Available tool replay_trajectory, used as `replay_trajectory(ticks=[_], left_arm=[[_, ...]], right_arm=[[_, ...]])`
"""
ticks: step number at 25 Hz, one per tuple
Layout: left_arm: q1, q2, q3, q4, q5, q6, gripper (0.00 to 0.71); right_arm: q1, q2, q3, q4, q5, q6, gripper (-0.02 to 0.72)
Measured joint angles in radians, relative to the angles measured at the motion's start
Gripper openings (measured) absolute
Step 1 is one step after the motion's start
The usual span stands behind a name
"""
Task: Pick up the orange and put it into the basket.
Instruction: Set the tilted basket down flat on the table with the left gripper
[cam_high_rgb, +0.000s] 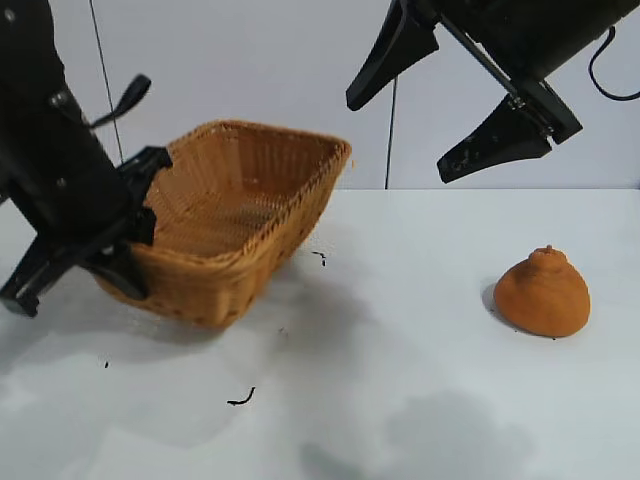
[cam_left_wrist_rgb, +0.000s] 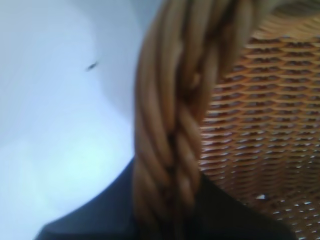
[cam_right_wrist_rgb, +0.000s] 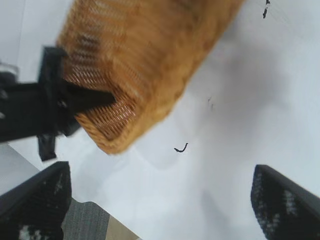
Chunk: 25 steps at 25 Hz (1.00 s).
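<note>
- The left hand (cam_high_rgb: 135, 228) pinches the braided rim of the basket (cam_high_rgb: 250, 190) at its near-left corner. One finger is inside the weave and the other outside, as the left wrist view shows with the rim (cam_left_wrist_rgb: 172, 125) running right through the grip.
- The basket is tilted, its far right end raised and its mouth leaning toward the open side of the counter (cam_high_rgb: 400, 380). That reads as the left arm moving it to set it down on the counter, so the other arm has an easier drop.
- Nothing can be seen inside the basket; only bare wicker shows on its floor and walls.
- The orange (cam_high_rgb: 542, 293) rests upright on the counter, knob on top, well apart from the basket and off to the right side. It is untouched.
- The right hand (cam_high_rgb: 448, 100) hangs high above the counter, between basket and orange, with its 2 fingers spread wide and holding nothing. Its wrist camera looks down at the basket (cam_right_wrist_rgb: 150, 65) and the left hand (cam_right_wrist_rgb: 60, 107) rather than at the orange.
- Judging by this, the pick has not begun: the right arm would need to shift over the orange and descend with its fingers straddling the cone.
- A few small dark specks (cam_high_rgb: 241, 398) lie on the counter near the basket.
</note>
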Motion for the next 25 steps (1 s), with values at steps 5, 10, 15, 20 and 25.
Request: replay_trajectory(ticks=[5, 10, 15, 20, 25], left_arm=[[0.068, 0.035, -0.112, -0.032, 0.120, 0.339, 0.093], [0.102, 0.153, -0.268, -0.098, 0.273, 0.725, 0.093], [0.102, 0.263, -0.453, -0.133, 0.465, 1.043, 0.093], [0.103, 0.314, -0.498, -0.153, 0.544, 1.178, 0.093], [0.133, 0.320, -0.501, -0.156, 0.546, 1.227, 0.093]], right_arm=[[0.000, 0.000, 0.000, 0.000, 0.013, 0.001, 0.696], [0.000, 0.000, 0.000, 0.000, 0.021, 0.003, 0.696], [0.000, 0.000, 0.000, 0.000, 0.024, 0.003, 0.696], [0.000, 0.000, 0.000, 0.000, 0.028, 0.003, 0.696], [0.000, 0.000, 0.000, 0.000, 0.032, 0.003, 0.696]])
